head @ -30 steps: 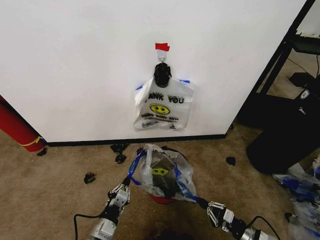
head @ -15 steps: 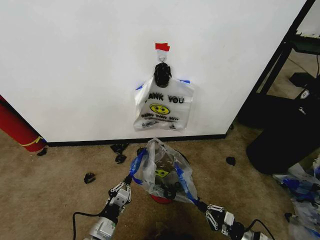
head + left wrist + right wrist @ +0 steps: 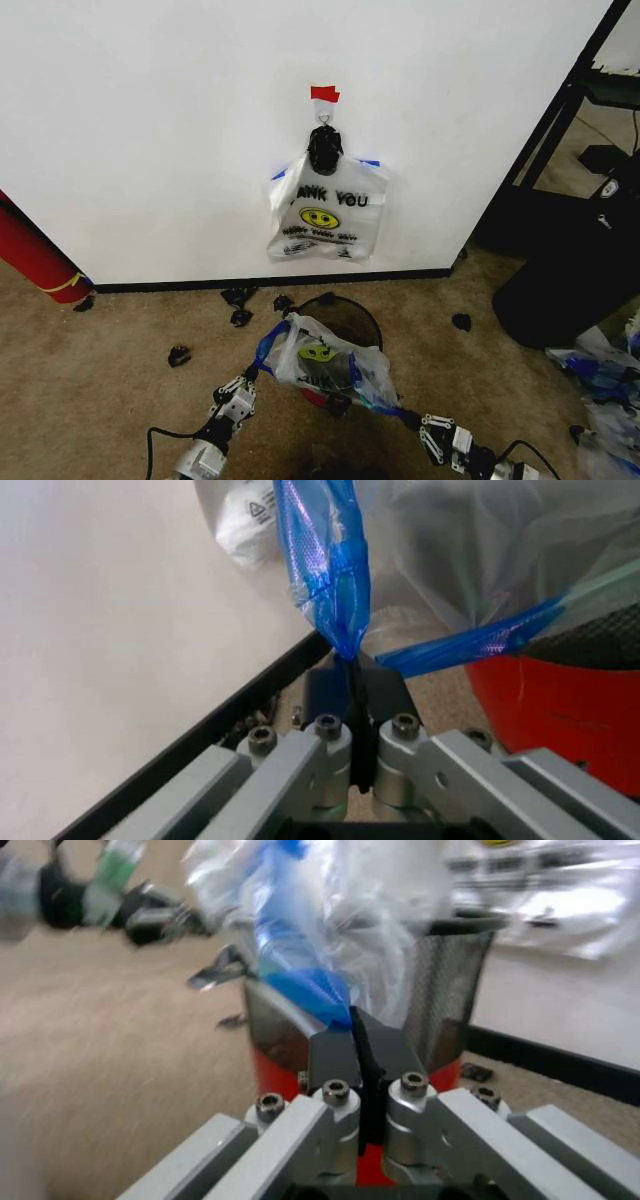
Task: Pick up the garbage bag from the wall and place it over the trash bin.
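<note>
**Operator:** Item one, step in hand?

**Recorder:** Placement stage, by your pictures. The garbage bag (image 3: 328, 365) is off the wall (image 3: 150, 130) and held low over the carpet (image 3: 110, 390), on the robot's side of the trash bin (image 3: 345, 318), whose black mesh rim shows just behind the bag. Your left gripper (image 3: 250, 374) has its jaws pressed together on a blue-edged strip of the bag (image 3: 325, 570). Your right gripper (image 3: 410, 421) is likewise clamped on the other blue strip (image 3: 305, 982).

**Operator:** Item two, orientation of the bag?

**Recorder:** Long axis runs roughly left to right between the two grippers, sagging in the middle. The mouth is not spread; whether it faces up or toward the bin, I cannot tell. The printed yellow patch faces you.

**Operator:** Item three, what does the next move need?

**Recorder:** As I judge it, you need the two held edges drawn apart and carried forward past the bin's rim, then lowered so the film drapes around the rim. The plastic is thin and could snag on the mesh.

**Operator:** Other stock?

**Recorder:** One white "THANK YOU" bag (image 3: 325, 215) hanging on the wall hook under red tape (image 3: 324, 93). Leave it.
</note>
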Available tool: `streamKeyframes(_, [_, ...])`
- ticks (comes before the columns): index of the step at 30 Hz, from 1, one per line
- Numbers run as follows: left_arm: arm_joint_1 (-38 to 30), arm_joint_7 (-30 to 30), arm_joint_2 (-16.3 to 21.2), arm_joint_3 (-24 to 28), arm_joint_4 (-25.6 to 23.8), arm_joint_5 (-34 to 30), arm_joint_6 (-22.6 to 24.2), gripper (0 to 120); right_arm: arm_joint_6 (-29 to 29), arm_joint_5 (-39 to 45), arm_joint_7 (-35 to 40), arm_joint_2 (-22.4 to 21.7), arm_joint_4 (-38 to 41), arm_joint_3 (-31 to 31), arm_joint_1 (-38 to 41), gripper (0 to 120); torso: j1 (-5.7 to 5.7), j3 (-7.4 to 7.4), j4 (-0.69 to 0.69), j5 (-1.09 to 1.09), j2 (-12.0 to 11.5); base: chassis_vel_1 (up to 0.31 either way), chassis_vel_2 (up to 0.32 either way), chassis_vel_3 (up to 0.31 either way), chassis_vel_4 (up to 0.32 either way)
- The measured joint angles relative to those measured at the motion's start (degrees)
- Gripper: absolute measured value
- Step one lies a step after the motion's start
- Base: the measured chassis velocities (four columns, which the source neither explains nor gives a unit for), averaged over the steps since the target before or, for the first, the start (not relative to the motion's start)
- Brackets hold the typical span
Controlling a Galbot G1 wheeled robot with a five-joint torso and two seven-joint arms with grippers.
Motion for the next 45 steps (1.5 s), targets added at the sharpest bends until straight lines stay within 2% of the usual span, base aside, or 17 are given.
streamKeyframes(6, [-0.3, 0.1, -0.2, -0.1, 0.5, 0.0, 0.4, 0, -0.2, 8.4, 3.7, 0.9, 0.3, -3.5, 0.6, 0, 0.0, 0.0, 0.0, 0.01, 0.0, 0.0, 0.0, 0.0, 0.0])
streamKeyframes(12, [0.2, 0.9, 0.3, -0.4, 1.3, 0.3, 0.6, 0, -3.4, 17.7, 5.5, 1.5, 1.2, -5.0, 0.2, 0, 0.0, 0.0, 0.0, 0.0, 0.0, 0.0, 0.0, 0.0, 0.0])
streamKeyframes(22, [0.5, 1.8, 0.7, -0.7, 1.9, 1.1, 0.8, 0, -6.4, 23.5, 8.0, 2.8, 1.5, -5.3, 0.0, 0, 0.0, 0.0, 0.0, 0.0, 0.0, 0.0, 0.0, 0.0, 0.0])
streamKeyframes(28, [1.0, 2.5, 1.2, -0.9, 2.5, 2.0, 1.3, 0, -8.1, 25.4, 11.5, 3.9, 2.1, -7.1, 0.0, 0, 0.0, 0.0, 0.0, 0.0, 0.0, 0.0, 0.0, 0.0, 0.0])
streamKeyframes(32, [1.1, 2.5, 1.2, -1.5, 2.4, 1.9, 1.5, 0, -10.3, 28.6, 15.6, 4.7, 5.2, -8.1, -0.2, 0, 0.0, 0.0, 0.0, -0.01, 0.0, 0.0, 0.0, 0.0, 0.0])
streamKeyframes(35, [1.1, 2.1, 1.2, -1.6, 2.0, 1.4, 1.5, 0, -10.4, 28.7, 16.4, 5.1, 5.7, -8.2, -0.2, 0, 0.0, 0.0, 0.0, -0.01, 0.0, 0.0, 0.0, 0.0, 0.0])
streamKeyframes(40, [1.3, 1.1, 1.7, -1.9, -0.7, -0.7, 0.9, 0, -8.7, 22.4, 15.3, 5.5, 4.6, -7.3, 0.2, 0, 0.0, 0.0, 0.0, 0.0, 0.0, 0.0, 0.0, 0.0, 0.0])
streamKeyframes(45, [3.3, 2.0, 2.5, -2.5, -3.0, -1.1, -0.6, 22, -7.3, 18.2, 9.5, 3.7, 4.4, -4.9, -1.1, 0, 0.0, 0.0, 0.0, 0.0, 0.0, 0.0, 0.0, 0.0, 0.0])
